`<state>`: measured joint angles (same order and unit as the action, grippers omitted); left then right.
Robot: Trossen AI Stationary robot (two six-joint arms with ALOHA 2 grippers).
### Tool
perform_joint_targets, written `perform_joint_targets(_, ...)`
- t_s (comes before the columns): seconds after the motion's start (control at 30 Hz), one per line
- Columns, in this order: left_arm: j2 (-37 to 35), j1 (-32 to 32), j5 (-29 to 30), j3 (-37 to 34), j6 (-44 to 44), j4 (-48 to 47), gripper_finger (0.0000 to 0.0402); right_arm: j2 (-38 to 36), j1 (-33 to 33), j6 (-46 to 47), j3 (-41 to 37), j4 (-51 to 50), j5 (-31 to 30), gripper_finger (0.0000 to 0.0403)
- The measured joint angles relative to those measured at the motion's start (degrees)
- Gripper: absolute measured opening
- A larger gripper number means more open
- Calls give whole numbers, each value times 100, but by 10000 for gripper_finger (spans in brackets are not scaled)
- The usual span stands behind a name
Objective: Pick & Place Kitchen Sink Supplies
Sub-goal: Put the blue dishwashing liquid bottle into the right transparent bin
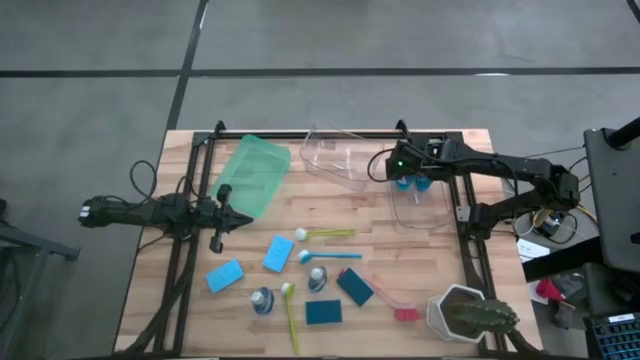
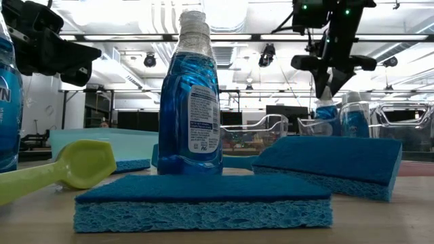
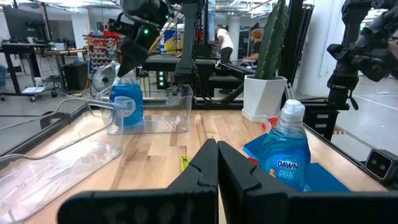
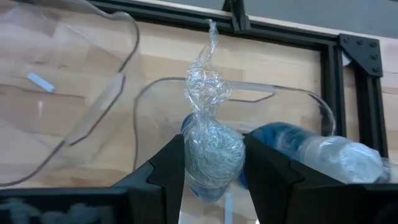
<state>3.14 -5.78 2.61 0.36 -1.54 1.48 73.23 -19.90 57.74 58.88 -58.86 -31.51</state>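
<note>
My right gripper [image 1: 404,172] is shut on a small blue-liquid bottle [image 3: 127,102] over the clear bin [image 1: 420,212] at the far right. A second blue bottle [image 2: 354,116] stands in that bin beside it. Two more bottles stand on the table near the front, among light-blue sponges [image 1: 225,275], teal sponges [image 1: 354,287] and yellow-green [image 1: 325,235], blue [image 1: 332,256] and red [image 1: 392,300] long-handled brushes lying flat. My left gripper [image 1: 240,218] waits shut at the table's left, level, touching nothing. My right gripper pinches the bottle's pale cap end [image 4: 212,152] between its two fingers [image 4: 166,163], coming from above on a slant. The bottle hangs upright below the fingers, its body inside the clear bin. Whether its base touches the bin's floor, I cannot tell.
A green bin [image 1: 250,175] lies at the far left and another clear bin [image 1: 335,155] sits tilted at the far middle. A white-potted cactus [image 1: 468,313] stands at the near right corner. Black frame rails [image 1: 462,205] run along the table's sides. People show in the room behind.
</note>
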Motion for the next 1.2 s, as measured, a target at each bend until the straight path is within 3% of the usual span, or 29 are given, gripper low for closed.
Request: perform_joint_targets(1.2,0,2,0,0,-1,0,0,-4,0,-250,-204,403,170,146)
